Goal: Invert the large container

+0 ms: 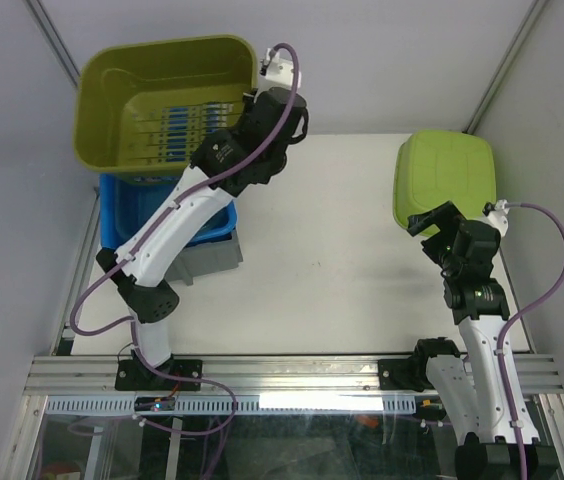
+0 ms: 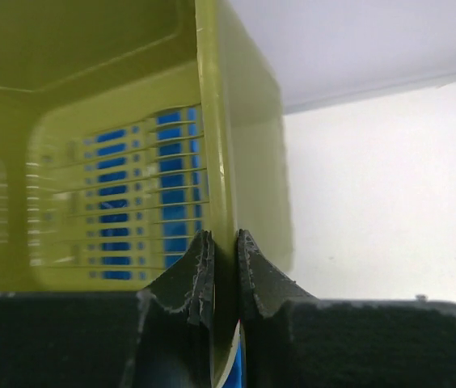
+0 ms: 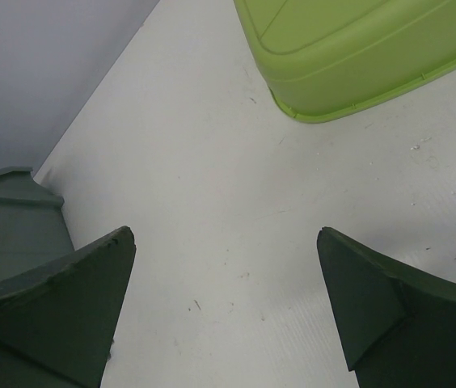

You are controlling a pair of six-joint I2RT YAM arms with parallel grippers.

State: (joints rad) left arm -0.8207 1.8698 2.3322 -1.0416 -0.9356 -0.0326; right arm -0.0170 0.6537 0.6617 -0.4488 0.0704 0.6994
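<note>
Left gripper (image 2: 225, 271) right up close, jaws pinched tight on one thin wall of the large olive-green plastic container (image 1: 152, 90)!
The container sits at the table's far-left corner over a blue crate (image 1: 122, 215), its opening showing to the overhead camera. It looks light, glossy and slightly flexible, so this rim pinch could slip or twist in the turn. Right gripper (image 3: 224, 234) hangs spread wide and empty beside an upturned lime-green tub (image 1: 442, 180).

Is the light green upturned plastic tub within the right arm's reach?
Probably yes: the right gripper hangs open just short of the light green plastic tub, only bare white table between them.
</note>
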